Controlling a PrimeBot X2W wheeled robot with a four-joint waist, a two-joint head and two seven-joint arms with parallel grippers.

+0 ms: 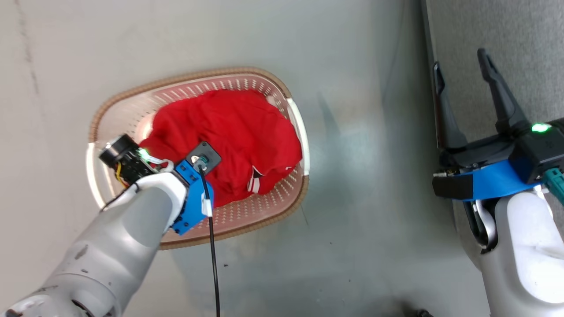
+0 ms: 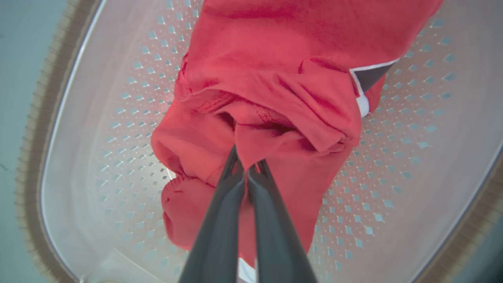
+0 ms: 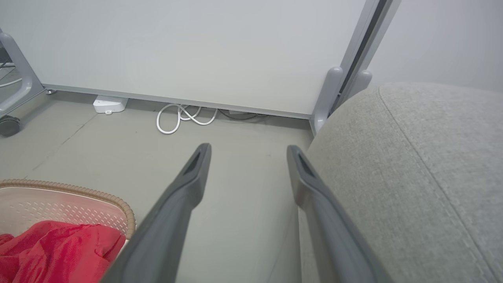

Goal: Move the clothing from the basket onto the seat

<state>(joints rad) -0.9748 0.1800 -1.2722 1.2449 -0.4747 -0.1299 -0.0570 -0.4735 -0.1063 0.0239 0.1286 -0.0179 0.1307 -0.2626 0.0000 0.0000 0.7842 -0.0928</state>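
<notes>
Soft, even light. The smooth grey floor (image 1: 352, 185) carries a pale sheen and faint shadows beside the oval cream perforated basket (image 1: 246, 82). Wrist views bow at their edges; the left end effector (image 2: 248, 159) blurs near the lens.

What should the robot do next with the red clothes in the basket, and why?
Probably lift the left gripper straight up. It looks pinched shut on a fold of the red clothing, which lies inside the basket. Raising it should carry the cloth clear of the rim before any swing toward the grey seat.
</notes>
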